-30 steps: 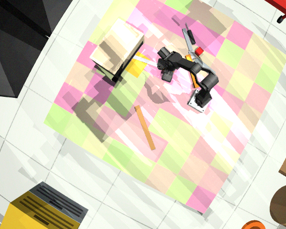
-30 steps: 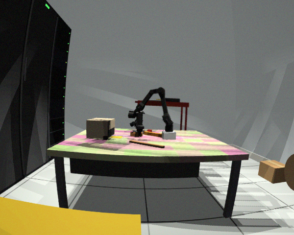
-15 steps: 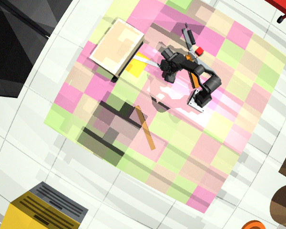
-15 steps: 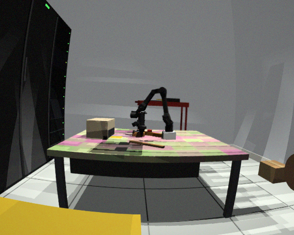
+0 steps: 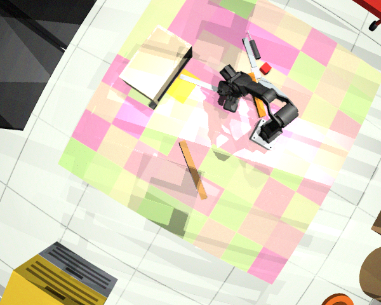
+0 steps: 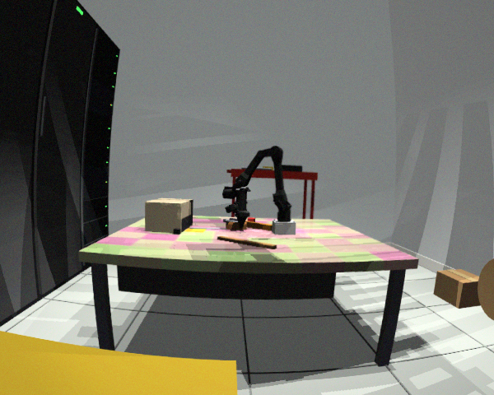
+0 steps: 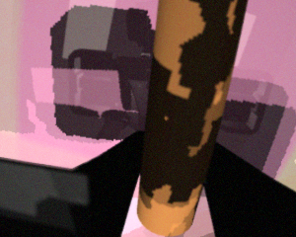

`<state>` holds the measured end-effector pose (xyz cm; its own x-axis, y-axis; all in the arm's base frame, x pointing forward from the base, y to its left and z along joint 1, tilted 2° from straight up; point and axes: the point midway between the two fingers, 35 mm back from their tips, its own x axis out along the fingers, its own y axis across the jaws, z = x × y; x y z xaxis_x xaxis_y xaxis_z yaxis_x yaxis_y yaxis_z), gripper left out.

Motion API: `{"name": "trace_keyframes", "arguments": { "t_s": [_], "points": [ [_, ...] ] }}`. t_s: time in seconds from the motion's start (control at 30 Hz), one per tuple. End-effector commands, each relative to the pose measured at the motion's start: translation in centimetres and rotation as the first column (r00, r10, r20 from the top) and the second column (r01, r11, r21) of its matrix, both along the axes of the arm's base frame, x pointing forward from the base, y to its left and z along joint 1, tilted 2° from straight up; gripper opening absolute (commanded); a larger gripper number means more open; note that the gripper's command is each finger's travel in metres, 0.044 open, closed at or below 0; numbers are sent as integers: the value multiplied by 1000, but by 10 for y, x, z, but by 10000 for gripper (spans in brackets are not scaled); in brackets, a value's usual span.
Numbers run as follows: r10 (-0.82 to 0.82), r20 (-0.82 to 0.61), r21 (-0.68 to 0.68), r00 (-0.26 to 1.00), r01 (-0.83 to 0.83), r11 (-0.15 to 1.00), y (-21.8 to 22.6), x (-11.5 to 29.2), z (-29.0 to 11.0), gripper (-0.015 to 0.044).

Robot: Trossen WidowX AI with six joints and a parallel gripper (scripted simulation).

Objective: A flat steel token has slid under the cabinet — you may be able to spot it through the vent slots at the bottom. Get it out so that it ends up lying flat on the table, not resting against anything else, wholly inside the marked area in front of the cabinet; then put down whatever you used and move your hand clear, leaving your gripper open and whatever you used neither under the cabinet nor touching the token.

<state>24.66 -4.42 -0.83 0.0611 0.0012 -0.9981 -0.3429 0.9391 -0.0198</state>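
Pincer [image 5: 226, 98] clamped on an orange rod [image 7: 187, 114], jaws part-closed around it. Cabinet [image 5: 154, 65] sits near the tabletop's [image 6: 247, 259] far-left corner. Token not visible, can't tell where it is.

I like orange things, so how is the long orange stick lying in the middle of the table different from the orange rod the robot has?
The orange stick lies flat on the table with nothing touching it; the orange rod is clamped in the tool. The orange stick is farther from the cabinet; the orange rod is up near its front. Both are orange and long.
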Motion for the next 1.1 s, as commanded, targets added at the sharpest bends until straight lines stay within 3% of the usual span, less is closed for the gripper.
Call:
{"name": "trace_keyframes", "arguments": {
  "t_s": [0.0,1.07],
  "points": [
    [0,-2,-1,1000,0,1000,-3,-7,-1,0],
    [74,-2,-8,997,-74,997,-27,-4,2,0]
  ]
}}
